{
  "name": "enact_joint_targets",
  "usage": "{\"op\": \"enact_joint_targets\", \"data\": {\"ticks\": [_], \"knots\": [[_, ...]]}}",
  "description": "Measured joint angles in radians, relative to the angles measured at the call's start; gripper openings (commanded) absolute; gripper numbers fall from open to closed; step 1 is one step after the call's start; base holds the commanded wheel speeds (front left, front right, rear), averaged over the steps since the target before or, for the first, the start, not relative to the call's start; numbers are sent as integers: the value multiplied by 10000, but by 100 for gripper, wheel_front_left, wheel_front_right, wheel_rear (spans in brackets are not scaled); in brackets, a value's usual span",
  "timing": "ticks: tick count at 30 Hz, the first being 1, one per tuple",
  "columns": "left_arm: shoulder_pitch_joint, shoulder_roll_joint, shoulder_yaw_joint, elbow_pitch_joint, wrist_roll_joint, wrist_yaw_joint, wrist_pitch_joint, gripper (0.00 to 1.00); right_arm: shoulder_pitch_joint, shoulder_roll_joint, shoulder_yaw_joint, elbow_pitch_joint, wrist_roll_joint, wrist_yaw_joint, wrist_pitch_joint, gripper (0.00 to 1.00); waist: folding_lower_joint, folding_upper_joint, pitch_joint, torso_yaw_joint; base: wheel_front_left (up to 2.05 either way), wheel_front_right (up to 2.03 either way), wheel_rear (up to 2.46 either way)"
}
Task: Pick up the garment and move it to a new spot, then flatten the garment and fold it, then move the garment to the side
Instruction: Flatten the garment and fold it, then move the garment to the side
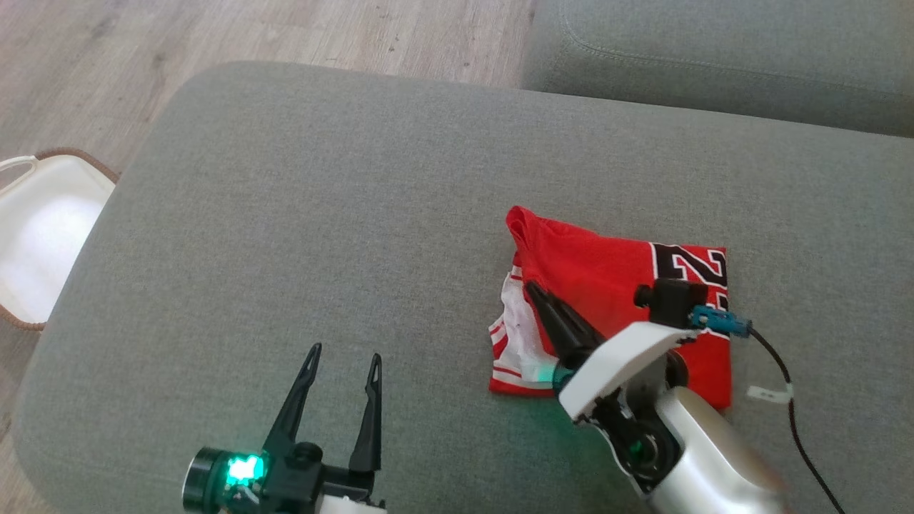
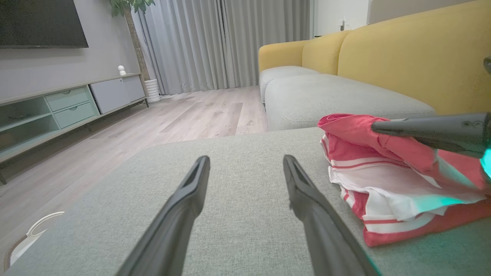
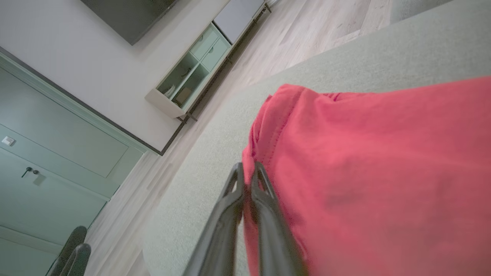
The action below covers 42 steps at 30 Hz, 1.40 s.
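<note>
The red garment (image 1: 614, 285), a jersey with black and white numerals, lies folded on the grey ottoman (image 1: 321, 214), right of centre. Its white lining and striped hem show along the left edge (image 2: 383, 191). My right gripper (image 1: 532, 288) reaches over the garment from the lower right, its fingers pinched together on the raised left fold. In the right wrist view the red cloth (image 3: 364, 172) runs up between the closed fingertips of that gripper (image 3: 248, 166). My left gripper (image 1: 345, 355) stands open over bare cushion to the garment's left, holding nothing (image 2: 246, 159).
A white basket (image 1: 43, 243) sits on the wooden floor off the ottoman's left edge. A grey sofa seat (image 1: 714, 57) adjoins the far right, with a yellow backrest (image 2: 414, 57). A black cable (image 1: 785, 385) trails from my right wrist.
</note>
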Motion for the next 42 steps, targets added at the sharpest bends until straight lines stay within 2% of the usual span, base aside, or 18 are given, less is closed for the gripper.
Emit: {"op": "enact_joint_targets", "data": {"ticks": [2,6,9,13,17,20,24,28,34,42], "knots": [[-3,-33,44,25,2,0,0,100,-281,0,336,219,320,0,-339,100,0,0,-37,-4,0,0,0],[8,-58,207,29,2,6,-2,100,-523,8,368,483,311,2,-932,100,0,0,-140,-101,0,0,0],[77,-61,410,-15,2,25,-2,100,-540,-50,-171,715,-763,2,-1601,100,0,0,-325,-252,0,0,0],[451,-77,731,-44,-21,105,-2,100,-309,-583,-1254,420,-1992,2,-2447,100,-1,0,-644,-508,0,0,0],[808,-127,934,-38,-194,88,0,100,633,-1212,-2466,-119,-3118,2,-2851,100,-1,0,-901,-841,0,0,0],[832,-190,1101,-73,-263,65,0,100,1607,-1406,-3279,-516,-4071,2,-3007,100,-1,0,-1086,-1046,0,0,0],[903,-253,1241,-205,-384,-82,0,100,2965,-1335,-4136,-1450,-5442,2,-3018,100,-1,0,-1330,-1254,0,0,0],[1404,-341,1440,-510,-443,-278,0,100,4537,-805,-4447,-1870,-6546,2,-3018,100,-3,0,-1624,-1484,0,0,0],[1949,-343,1609,-556,-437,-575,0,100,5099,-433,-4495,-2065,-6585,2,-3018,100,-3,0,-1845,-1698,0,0,0],[2069,-433,2059,-702,-351,-683,0,100,5069,-414,-4245,-2052,-6477,2,-3018,100,0,0,-1848,-1921,0,0,0]]}}
